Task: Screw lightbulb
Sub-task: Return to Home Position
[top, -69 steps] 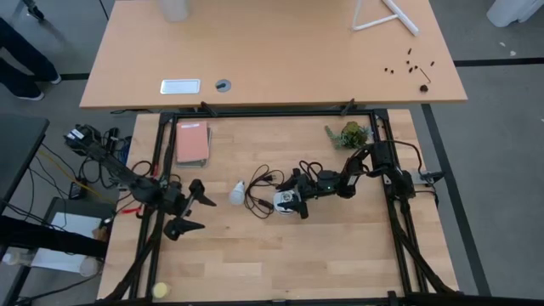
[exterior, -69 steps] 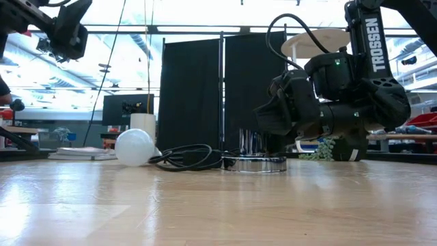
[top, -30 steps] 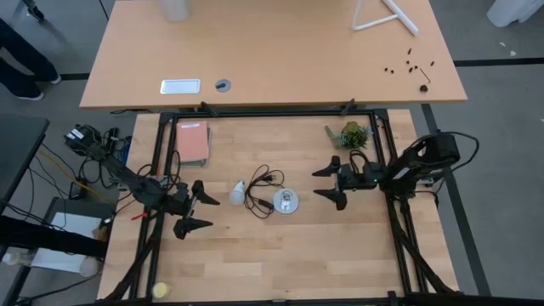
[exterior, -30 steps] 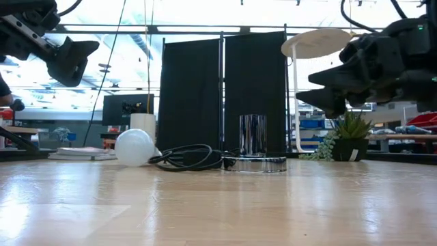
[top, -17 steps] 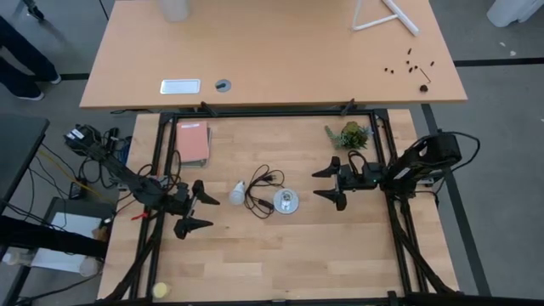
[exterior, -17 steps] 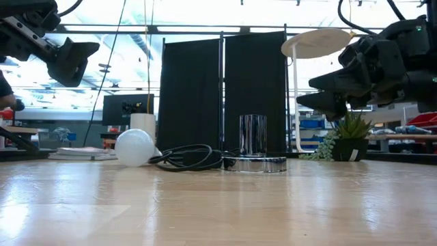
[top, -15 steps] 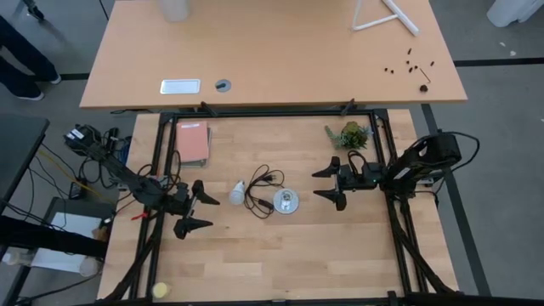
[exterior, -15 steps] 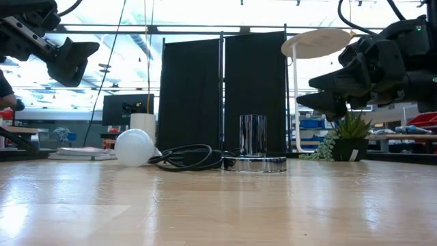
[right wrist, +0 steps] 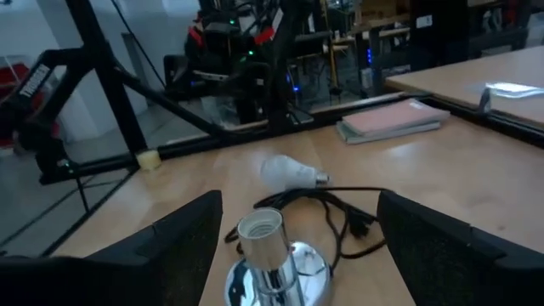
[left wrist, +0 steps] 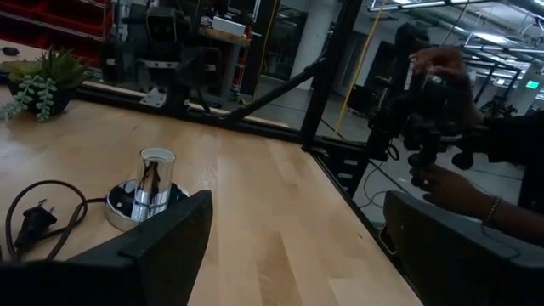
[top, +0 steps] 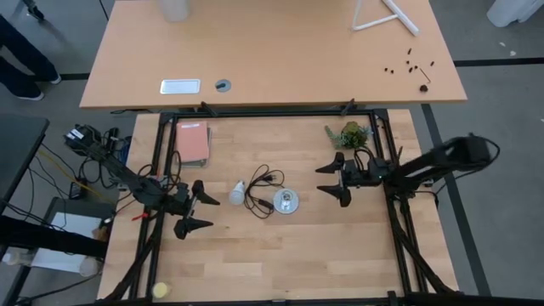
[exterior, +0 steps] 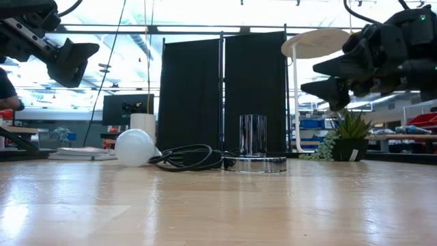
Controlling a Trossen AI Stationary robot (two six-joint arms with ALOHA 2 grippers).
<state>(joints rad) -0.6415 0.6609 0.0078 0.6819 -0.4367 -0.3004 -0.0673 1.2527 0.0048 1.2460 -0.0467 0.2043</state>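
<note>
The white lightbulb (top: 237, 192) lies on its side on the table left of centre; it also shows in the low view (exterior: 134, 147) and the right wrist view (right wrist: 291, 171). The silvery socket disc (top: 286, 202) with its upright tube (exterior: 253, 135) stands at the table's middle, its black cord (top: 262, 189) coiled beside it. My left gripper (top: 201, 212) is open, above the table, left of the bulb. My right gripper (top: 337, 180) is open, above the table, right of the socket.
A pink book (top: 192, 142) lies at the table's far left. A small potted plant (top: 348, 134) stands at the far right. A yellow ball (top: 160, 290) lies at the near left corner. A person's hands (left wrist: 450, 183) show beyond the table in the left wrist view.
My right gripper has risen well up and moved well away from the socket toward the table's far right, staying open, while its arm has stretched out to the right. My left gripper has come down a little; the bulb and the socket have kept still.
</note>
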